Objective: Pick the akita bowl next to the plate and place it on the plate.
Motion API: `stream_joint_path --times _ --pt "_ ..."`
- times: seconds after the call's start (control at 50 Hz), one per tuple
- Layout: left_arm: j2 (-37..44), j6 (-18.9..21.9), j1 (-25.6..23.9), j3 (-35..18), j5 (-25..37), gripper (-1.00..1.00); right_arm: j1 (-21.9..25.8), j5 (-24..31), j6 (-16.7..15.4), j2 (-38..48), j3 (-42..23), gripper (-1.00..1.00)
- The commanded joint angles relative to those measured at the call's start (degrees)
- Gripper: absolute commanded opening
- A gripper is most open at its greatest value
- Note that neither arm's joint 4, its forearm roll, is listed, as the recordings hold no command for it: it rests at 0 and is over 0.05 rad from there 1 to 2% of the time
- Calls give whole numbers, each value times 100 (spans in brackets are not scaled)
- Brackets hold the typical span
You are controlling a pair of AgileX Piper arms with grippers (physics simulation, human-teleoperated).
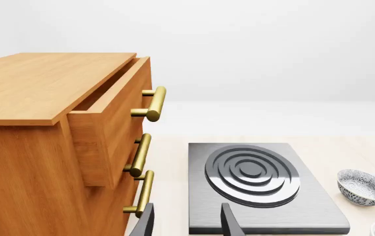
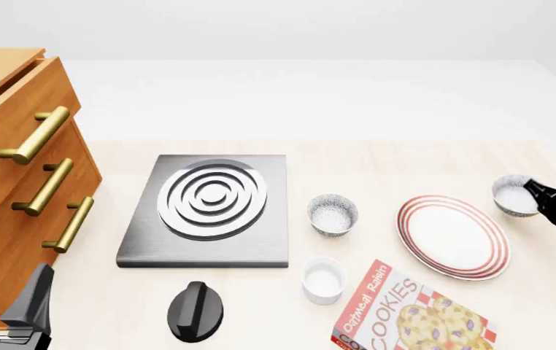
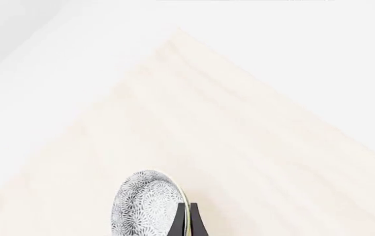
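the right gripper [image 3: 191, 221] is clamped on the bowl's [image 2: 514, 195] rim, bowl tilted. next: carry it over the plate [image 2: 453, 237] and release. left gripper [image 1: 186, 223] idle, fingers apart.

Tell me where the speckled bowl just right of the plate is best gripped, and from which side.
Grip the akita bowl by its thin rim, one finger inside and one outside, on the right side where the right gripper already is. It hangs tilted and open, its curved wall offering little purchase. The plate lies just to its left.
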Motion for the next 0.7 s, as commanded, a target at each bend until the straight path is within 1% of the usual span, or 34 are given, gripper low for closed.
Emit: stream_joint_path --times 0.02,0.1,0.7 --pt "0 0 0 0 0 100 67 35 99 -202 42 -100" --pt "0 0 0 0 0 100 128 62 171 -294 93 -100" --pt "0 0 0 0 0 100 497 268 339 -1197 524 -100"
